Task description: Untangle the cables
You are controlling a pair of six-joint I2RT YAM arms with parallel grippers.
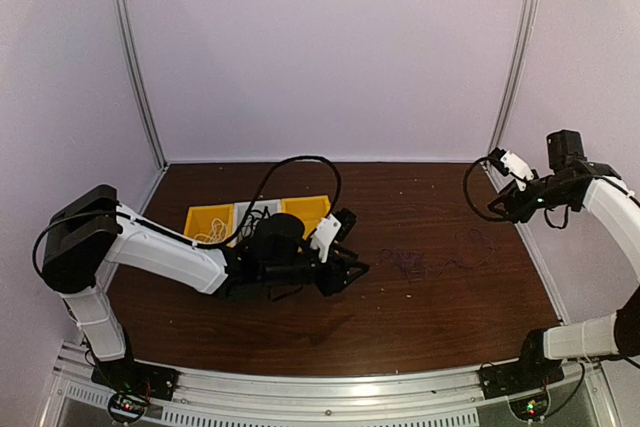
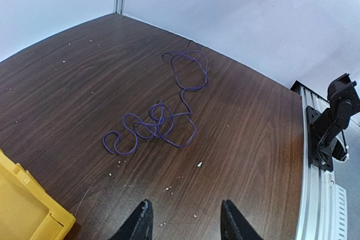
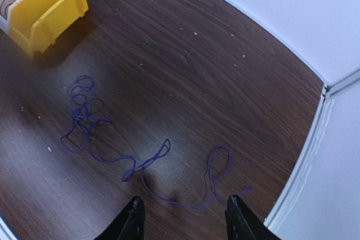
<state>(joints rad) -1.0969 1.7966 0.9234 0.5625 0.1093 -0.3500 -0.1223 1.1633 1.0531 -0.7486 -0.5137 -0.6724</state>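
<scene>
A dark blue cable (image 1: 412, 263) lies loose on the brown table, right of centre. It has a knotted bunch (image 2: 152, 125) at its left end and a long wavy tail with loops running right. My left gripper (image 2: 185, 220) hovers low just left of the bunch, open, with only bare wood between its fingers. My right gripper (image 3: 183, 220) is raised high at the right, open and empty, looking down on the cable's tail (image 3: 169, 198). In the top view the left gripper (image 1: 352, 272) points right toward the cable, and the right gripper (image 1: 500, 209) hangs above the table's right edge.
Two yellow bins (image 1: 210, 222) (image 1: 305, 209) stand at the back left with a white bin (image 1: 245, 212) between them. Thin white and black cords show inside the bins in the right wrist view. White walls enclose the table. The right arm's base (image 2: 337, 116) sits on the front rail.
</scene>
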